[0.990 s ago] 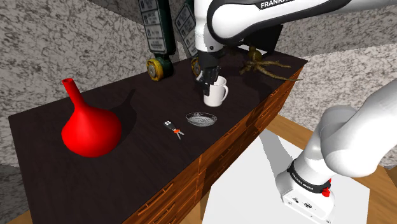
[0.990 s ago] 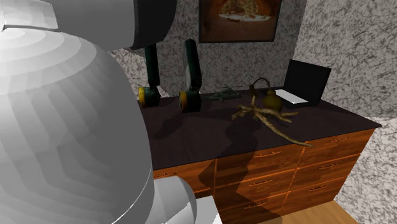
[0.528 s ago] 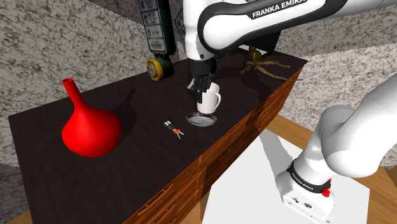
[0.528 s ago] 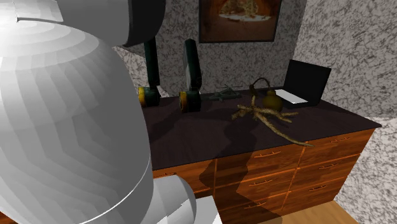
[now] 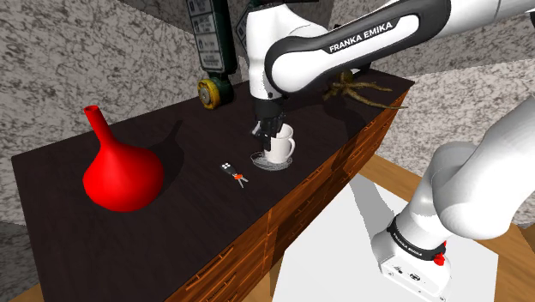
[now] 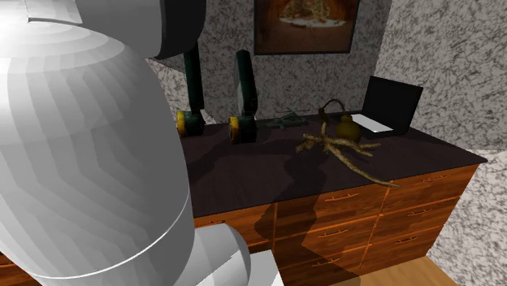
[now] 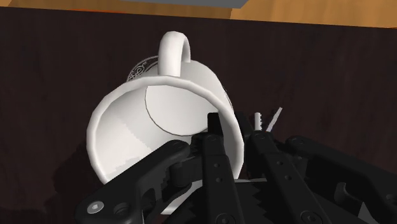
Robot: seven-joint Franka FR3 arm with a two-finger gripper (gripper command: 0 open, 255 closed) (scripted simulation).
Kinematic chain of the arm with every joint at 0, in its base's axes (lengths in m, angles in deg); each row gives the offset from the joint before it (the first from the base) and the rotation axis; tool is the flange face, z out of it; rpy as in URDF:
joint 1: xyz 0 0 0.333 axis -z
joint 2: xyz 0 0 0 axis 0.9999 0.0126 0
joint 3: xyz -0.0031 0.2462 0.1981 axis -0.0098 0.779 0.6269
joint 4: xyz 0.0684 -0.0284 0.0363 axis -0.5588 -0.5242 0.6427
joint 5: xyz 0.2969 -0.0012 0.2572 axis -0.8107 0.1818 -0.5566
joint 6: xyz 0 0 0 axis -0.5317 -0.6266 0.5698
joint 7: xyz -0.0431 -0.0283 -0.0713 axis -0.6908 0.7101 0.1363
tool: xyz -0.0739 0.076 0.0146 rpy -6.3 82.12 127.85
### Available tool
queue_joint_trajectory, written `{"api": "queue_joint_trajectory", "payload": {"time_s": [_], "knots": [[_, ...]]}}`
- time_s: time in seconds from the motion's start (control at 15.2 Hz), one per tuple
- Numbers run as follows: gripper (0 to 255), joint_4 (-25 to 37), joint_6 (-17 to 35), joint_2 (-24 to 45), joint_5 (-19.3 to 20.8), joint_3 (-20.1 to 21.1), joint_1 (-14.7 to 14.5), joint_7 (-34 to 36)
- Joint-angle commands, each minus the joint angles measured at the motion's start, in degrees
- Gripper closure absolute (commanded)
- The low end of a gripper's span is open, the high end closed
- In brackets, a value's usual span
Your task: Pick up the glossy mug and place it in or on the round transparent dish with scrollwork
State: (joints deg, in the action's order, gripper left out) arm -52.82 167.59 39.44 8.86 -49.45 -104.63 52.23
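Observation:
A glossy white mug [image 5: 280,146] is over the small round transparent dish [image 5: 267,161] near the front edge of the dark dresser top [image 5: 171,214]. Its base overlaps the dish, and I cannot tell whether they touch. My black gripper [image 5: 267,128] comes down from above and is shut on the mug's rim. In the wrist view the mug [image 7: 159,121] is tilted with its handle pointing away from the gripper [image 7: 233,129]. One finger is inside the rim and the other outside. A patterned piece of the dish [image 7: 140,67] shows beside the handle.
A red long-necked vase [image 5: 121,172] stands at the shoulder view's left. A small keychain item [image 5: 235,176] lies left of the dish. A driftwood root [image 6: 341,150], two dark green upright objects [image 6: 244,97] and a laptop [image 6: 388,104] occupy the back. The white arm [image 6: 81,162] blocks the second exterior view's left.
The gripper has carried the mug toward the shoulder view's left and lower, from beside the dish to over it. Nothing else moved.

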Motion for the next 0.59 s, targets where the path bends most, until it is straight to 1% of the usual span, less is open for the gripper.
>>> {"api": "queue_joint_trajectory", "payload": {"time_s": [0.0,0.2,0.53], "knots": [[255,-1.15,1.53,0.34,0.04,0.06,-0.02,0.14],[255,-2.82,4.43,1.57,0.22,0.13,0.00,0.37],[255,-2.82,4.43,1.57,0.22,0.13,0.00,0.37]]}}
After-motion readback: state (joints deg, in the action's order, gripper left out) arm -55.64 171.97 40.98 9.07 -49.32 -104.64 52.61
